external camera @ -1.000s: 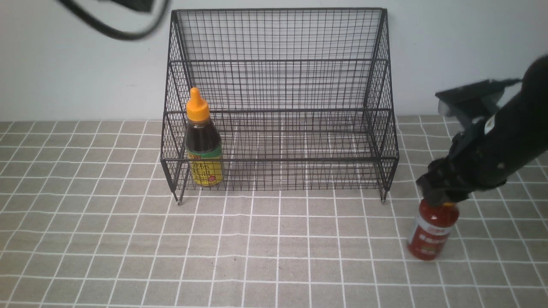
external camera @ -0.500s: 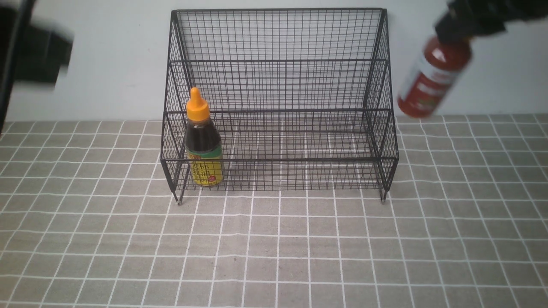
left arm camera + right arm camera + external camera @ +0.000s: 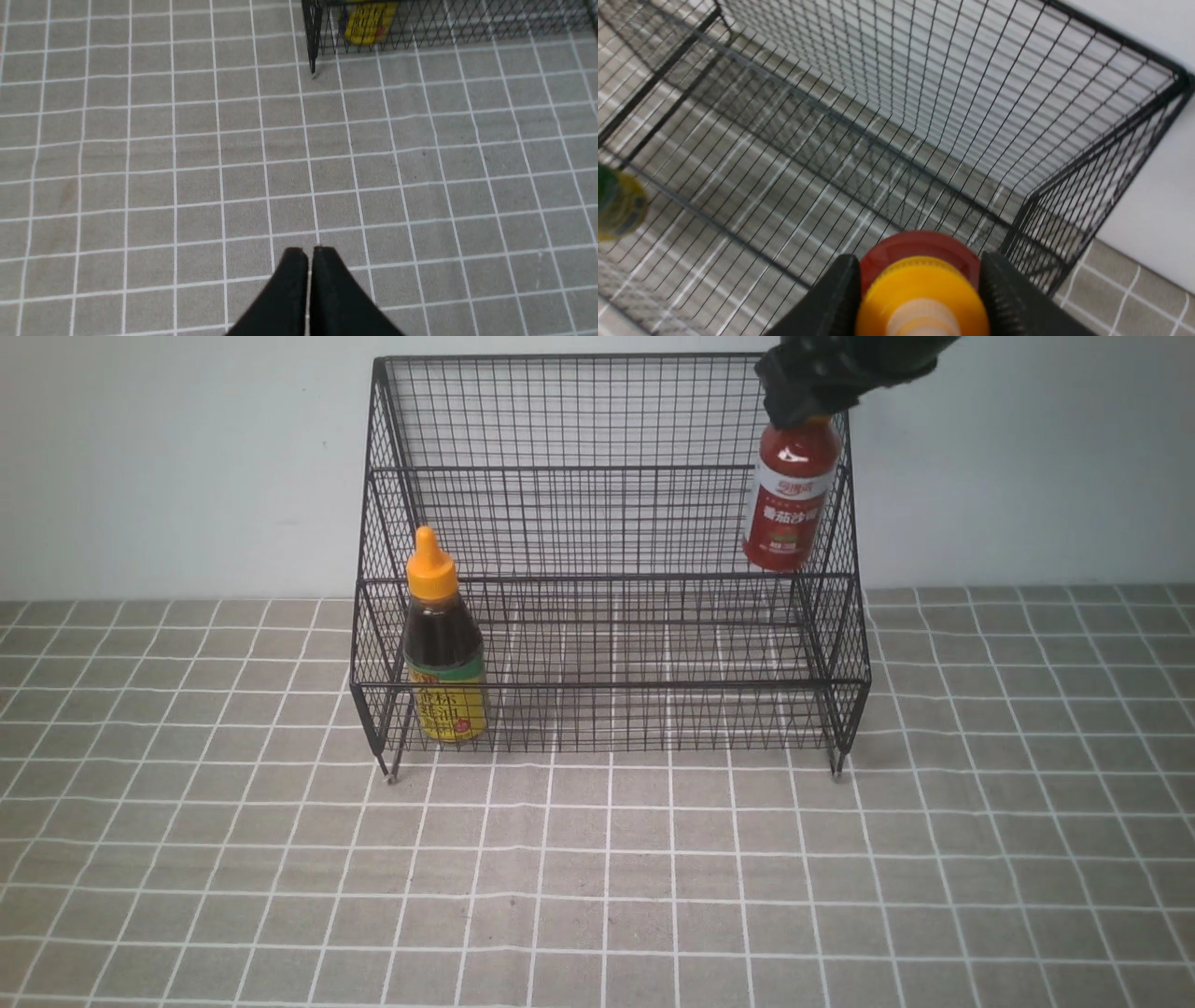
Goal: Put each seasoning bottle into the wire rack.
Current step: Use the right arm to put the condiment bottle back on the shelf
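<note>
The black wire rack (image 3: 607,467) stands at the back of the tiled table. The dark brown bottle (image 3: 444,644) with an orange cap stands upright in the rack's lower left corner; its yellow label shows in the left wrist view (image 3: 369,21). My right gripper (image 3: 808,387) is shut on the cap of the red bottle (image 3: 789,495) and holds it high over the rack's right end, above the upper shelf. In the right wrist view the fingers (image 3: 836,294) clamp the orange cap (image 3: 922,298) over the rack (image 3: 887,116). My left gripper (image 3: 308,254) is shut and empty over bare tiles, in front of the rack (image 3: 444,28).
A grey tiled cloth (image 3: 597,877) covers the table. A white wall (image 3: 168,467) rises right behind the rack. The rack's right side wall (image 3: 840,569) is close beside the hanging red bottle.
My right gripper lifted the red bottle from the table at the right, swung it up and then left over the rack's right end. The left arm left the front view.
</note>
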You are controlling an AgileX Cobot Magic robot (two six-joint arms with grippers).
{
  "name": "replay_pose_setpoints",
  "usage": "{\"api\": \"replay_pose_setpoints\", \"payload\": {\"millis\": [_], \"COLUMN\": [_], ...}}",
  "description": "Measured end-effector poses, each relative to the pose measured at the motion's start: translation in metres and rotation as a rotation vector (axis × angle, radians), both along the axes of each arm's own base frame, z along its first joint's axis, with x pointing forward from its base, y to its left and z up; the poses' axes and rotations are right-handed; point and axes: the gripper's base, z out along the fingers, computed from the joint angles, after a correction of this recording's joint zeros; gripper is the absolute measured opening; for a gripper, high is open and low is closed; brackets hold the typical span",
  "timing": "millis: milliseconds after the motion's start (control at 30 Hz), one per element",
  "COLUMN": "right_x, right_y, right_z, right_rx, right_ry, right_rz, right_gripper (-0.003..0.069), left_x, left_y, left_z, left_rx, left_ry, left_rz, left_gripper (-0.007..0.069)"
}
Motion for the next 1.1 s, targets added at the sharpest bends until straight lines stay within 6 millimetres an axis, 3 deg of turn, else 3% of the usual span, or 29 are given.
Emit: {"api": "replay_pose_setpoints", "payload": {"millis": [133, 267, 667, 833, 900, 967, 1100], "right_x": [0.011, 0.018, 0.039, 0.040, 0.039, 0.037, 0.026], "right_y": [0.003, 0.006, 0.016, 0.015, 0.015, 0.014, 0.009], "right_z": [-0.013, -0.028, -0.093, -0.093, -0.090, -0.087, -0.054], "right_rx": [-0.009, -0.012, -0.029, -0.031, -0.031, -0.032, -0.009], "right_ry": [-0.001, 0.028, 0.207, 0.202, 0.206, 0.215, 0.170], "right_rz": [-0.004, -0.002, -0.024, -0.029, -0.039, -0.042, -0.055], "right_gripper": [0.0300, 0.0300, 0.0300, 0.0363, 0.0456, 0.0491, 0.0542], "left_x": [-0.023, -0.033, -0.036, -0.036, -0.036, -0.036, -0.036], "left_y": [0.013, 0.018, 0.019, 0.019, 0.019, 0.019, 0.019], "left_z": [0.006, 0.008, 0.008, 0.008, 0.008, 0.008, 0.008], "left_rx": [-0.005, -0.015, -0.021, -0.021, -0.021, -0.021, -0.021], "left_ry": [-0.094, -0.134, -0.143, -0.143, -0.143, -0.143, -0.143], "left_rz": [0.051, 0.066, 0.071, 0.071, 0.071, 0.071, 0.071], "left_gripper": [-0.0007, -0.0007, -0.0007, -0.0007, -0.0007, -0.0007, -0.0007]}}
